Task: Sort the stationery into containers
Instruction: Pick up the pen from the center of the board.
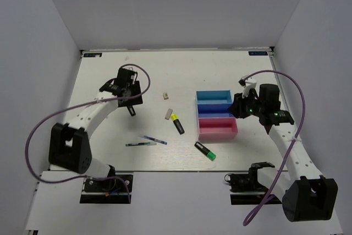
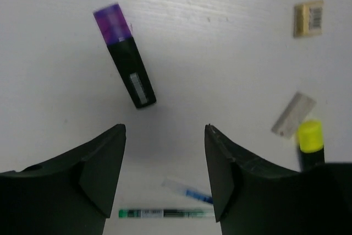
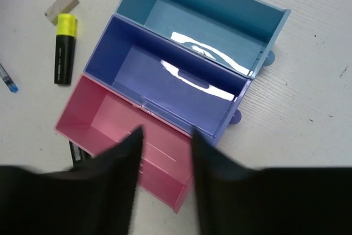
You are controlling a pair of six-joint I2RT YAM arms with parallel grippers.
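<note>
Hanging over the bench (image 1: 181,72), the left claw (image 2: 165,136) has its jaws partly spread with nothing between them. A purple-capped highlighter (image 2: 124,53) lies flat and slanted just ahead of the tips. To my eye that is why the claw sits there: it is lining up for a pick.

The rest of the stationery is loose on the bench. The tan block (image 2: 308,18), the eraser (image 2: 293,115) and the yellow-capped highlighter (image 2: 309,136) lie off to one side. The green pen (image 2: 165,212) and blue pen (image 2: 190,192) are under the claw's near side, and the green-capped highlighter (image 1: 205,151) lies just in front of the trays.

The right claw (image 3: 166,136) hovers at the right end of the dark blue tray, jaws apart and empty, though blurred. It seems to be waiting by the containers. The light blue tray (image 3: 203,20), the dark blue tray (image 3: 143,75) and the pink one all hold nothing, so I judge the sorting barely begun.
</note>
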